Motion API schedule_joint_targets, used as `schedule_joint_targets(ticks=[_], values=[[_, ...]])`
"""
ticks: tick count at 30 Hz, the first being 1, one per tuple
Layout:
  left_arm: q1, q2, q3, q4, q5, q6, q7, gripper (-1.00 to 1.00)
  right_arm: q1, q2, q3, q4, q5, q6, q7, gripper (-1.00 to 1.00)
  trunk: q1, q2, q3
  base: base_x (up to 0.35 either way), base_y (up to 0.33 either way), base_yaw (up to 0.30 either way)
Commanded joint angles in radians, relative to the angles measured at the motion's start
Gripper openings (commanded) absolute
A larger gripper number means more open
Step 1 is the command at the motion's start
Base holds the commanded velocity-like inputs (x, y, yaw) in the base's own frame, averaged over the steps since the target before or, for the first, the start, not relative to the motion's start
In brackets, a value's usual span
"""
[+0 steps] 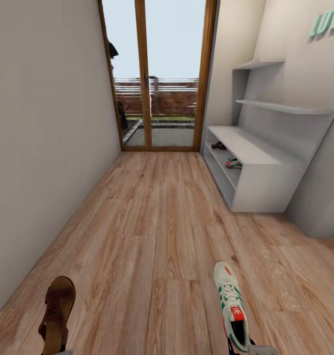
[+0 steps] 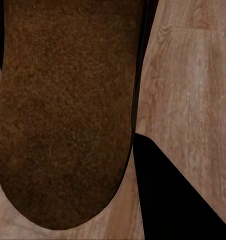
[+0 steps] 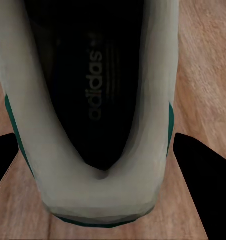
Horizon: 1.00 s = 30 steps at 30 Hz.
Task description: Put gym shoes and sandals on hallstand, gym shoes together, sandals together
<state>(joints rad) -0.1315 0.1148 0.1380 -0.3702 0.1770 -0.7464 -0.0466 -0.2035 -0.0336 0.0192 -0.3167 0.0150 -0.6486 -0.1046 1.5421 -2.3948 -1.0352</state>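
Wood floor (image 1: 152,256) runs to a glass door (image 1: 159,74). Low in the head view, the left gripper (image 2: 138,165) clasps a sandal (image 1: 56,315), the right gripper (image 3: 100,165) a sneaker (image 1: 231,303). Another sandal (image 1: 218,145) and sneaker (image 1: 233,162) sit inside the shoe rack (image 1: 255,167).

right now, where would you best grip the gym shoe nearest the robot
By the heel collar of the gym shoe, coming from behind and above. Its toe points away toward the glass door, and the right wrist view looks into the open mouth, so one finger could likely go inside and one outside the firm heel wall.
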Motion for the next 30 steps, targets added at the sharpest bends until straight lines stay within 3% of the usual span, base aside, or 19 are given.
schedule_joint_targets(ticks=[1,30], values=[[-0.001,0.000,0.002,0.000,0.002,-0.002,-0.004,-1.00,-0.001,0.000,0.002,0.000,0.002,-0.002,-0.006,-1.00,0.000,0.000,-0.001,0.338,0.000,0.000],[0.000,-0.001,0.002,0.001,0.002,-0.002,-0.005,-1.00,-0.001,0.000,0.002,0.001,0.002,-0.003,-0.006,-1.00,0.000,0.000,-0.001,0.338,0.000,0.000]])
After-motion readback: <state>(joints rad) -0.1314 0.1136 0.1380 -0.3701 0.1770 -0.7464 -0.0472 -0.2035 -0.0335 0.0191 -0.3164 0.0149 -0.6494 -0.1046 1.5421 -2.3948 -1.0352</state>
